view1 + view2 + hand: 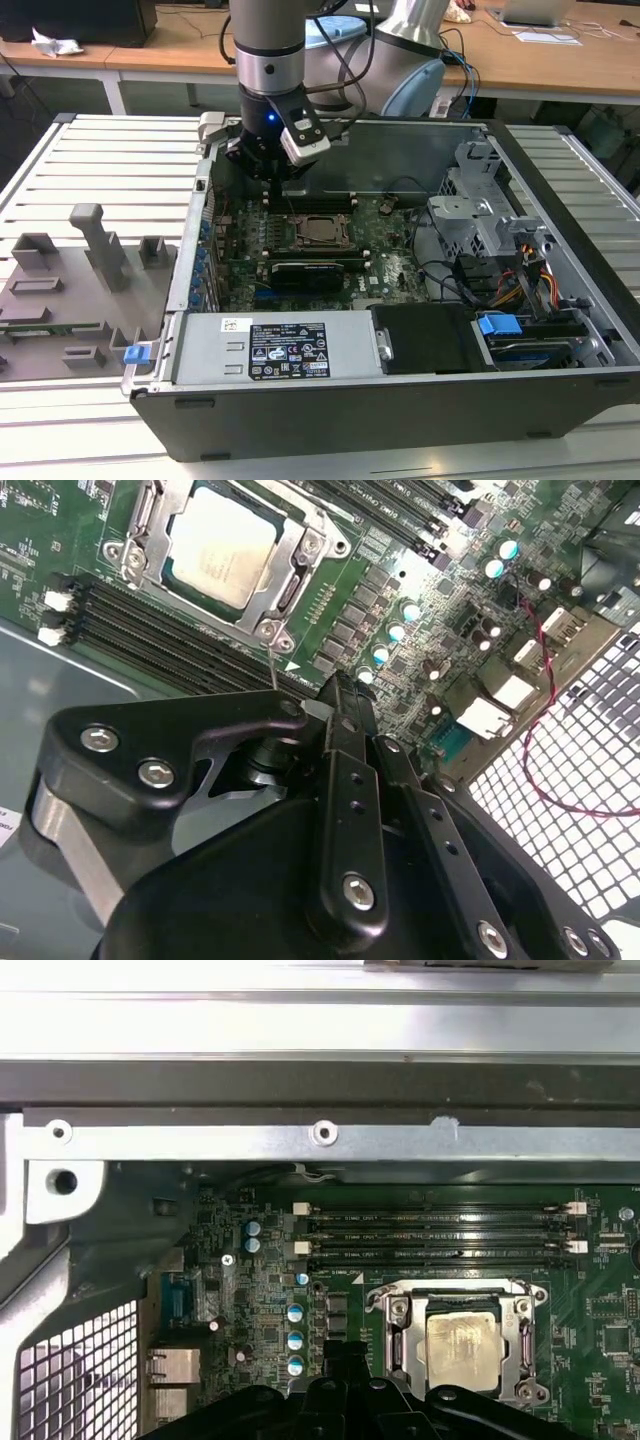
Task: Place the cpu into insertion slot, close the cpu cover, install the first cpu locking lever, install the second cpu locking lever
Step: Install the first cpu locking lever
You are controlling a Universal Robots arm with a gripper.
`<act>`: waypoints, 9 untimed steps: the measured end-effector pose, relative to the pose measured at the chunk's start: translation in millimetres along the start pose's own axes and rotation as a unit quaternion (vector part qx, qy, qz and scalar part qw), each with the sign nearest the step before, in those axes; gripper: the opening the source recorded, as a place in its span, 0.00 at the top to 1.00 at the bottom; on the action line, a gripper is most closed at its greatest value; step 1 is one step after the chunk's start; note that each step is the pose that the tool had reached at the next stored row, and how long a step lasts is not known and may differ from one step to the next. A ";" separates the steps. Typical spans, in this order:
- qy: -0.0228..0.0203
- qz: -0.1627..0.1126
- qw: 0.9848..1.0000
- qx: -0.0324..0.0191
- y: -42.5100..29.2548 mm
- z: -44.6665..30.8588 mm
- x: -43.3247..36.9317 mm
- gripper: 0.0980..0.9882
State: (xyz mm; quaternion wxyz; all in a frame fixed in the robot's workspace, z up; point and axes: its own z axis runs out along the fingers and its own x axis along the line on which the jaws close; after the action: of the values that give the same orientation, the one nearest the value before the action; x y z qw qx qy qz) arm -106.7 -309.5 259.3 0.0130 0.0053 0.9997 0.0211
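- Cpu (462, 1345) sits silver-grey top up in the insertion slot (450, 1287) on the green motherboard (395, 265). The cpu cover (403, 1348) lies flat around it, its window framing the chip (whether the locking levers are latched cannot be told).
- At the exterior view's left, a grey fixture tray (60, 290) with upright blocks lies on the slatted table (120, 150), just beside the open computer case (400, 420).
- Along the case's near wall, a power supply (270, 350) with a dark label lies flat.
- Over the board's left part in the exterior view, the gripper (277, 182) hangs from the arm and points down. In the second wrist view its fingers (345, 780) lie closed together and hold nothing. Their tips are near a corner of the slot but apart from it.
- In the first wrist view, blue-topped capacitors (296, 1338) stand in a row between the rear ports (170, 1365) and the slot.
- Long black memory slots (430, 1230) run beside the slot's edge; in the exterior view they lie between the gripper and the chip.
- A long black card (310, 270) stands in the board on the chip's near side.
- Toward the exterior view's right, a metal drive cage (480, 210) stands inside the case, with a blue latch (498, 325) nearer the front wall (coloured cables hang just beside it).
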 end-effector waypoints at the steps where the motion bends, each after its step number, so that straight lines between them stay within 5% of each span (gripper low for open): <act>1: 0.000 0.000 1.000 0.000 0.0 0.1 0.2 0.99; 9: 0.000 0.000 1.000 0.000 4.8 0.7 0.6 0.99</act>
State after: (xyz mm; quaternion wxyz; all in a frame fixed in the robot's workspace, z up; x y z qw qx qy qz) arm -107.3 -304.7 258.8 0.0131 0.0053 0.9997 0.0212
